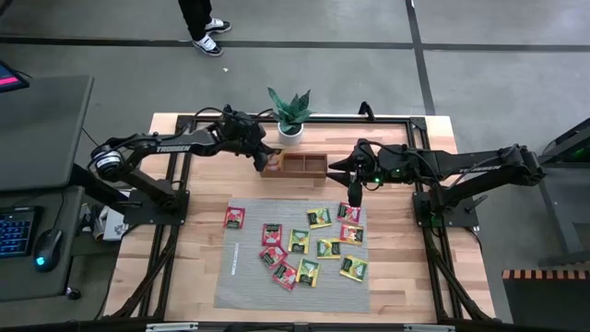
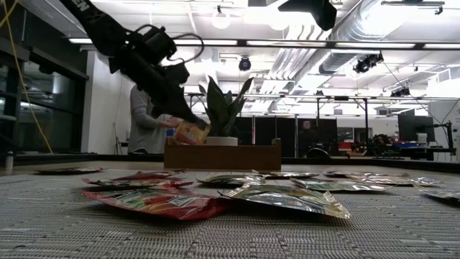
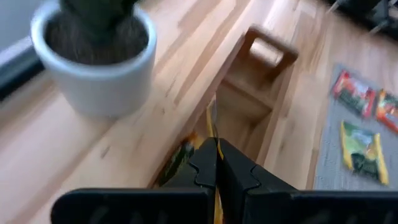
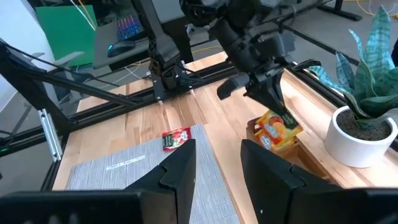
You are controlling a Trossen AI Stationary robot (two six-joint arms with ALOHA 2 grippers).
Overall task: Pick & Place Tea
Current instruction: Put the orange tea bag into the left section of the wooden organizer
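My left gripper (image 1: 265,159) hangs over the left end of the brown wooden tray (image 1: 304,164), shut on a yellow-orange tea sachet (image 4: 277,132). The low view shows that sachet (image 2: 190,133) at the tray's top edge (image 2: 223,144). My right gripper (image 1: 353,192) is open and empty, and hovers by the far right corner of the grey ribbed mat (image 1: 249,277). Several red, yellow and green sachets (image 1: 313,244) lie flat on the mat, with one red sachet (image 1: 234,218) set apart on the left. My left gripper (image 3: 217,149) pinches the yellow-orange sachet between its two fingers, which slant down from the table's left side. The sachet's thin edge (image 3: 211,127) sticks out past the fingertips. It hangs tilted below the fingers (image 4: 273,99), over the tray's left compartment (image 3: 242,106).
A white pot with a green plant (image 1: 290,129) stands just beyond the tray, close to my left gripper. A dark metal frame (image 1: 184,166) runs round the table. A person stands beyond the far edge (image 2: 144,119). Bare wood (image 1: 203,249) lies left of the mat.
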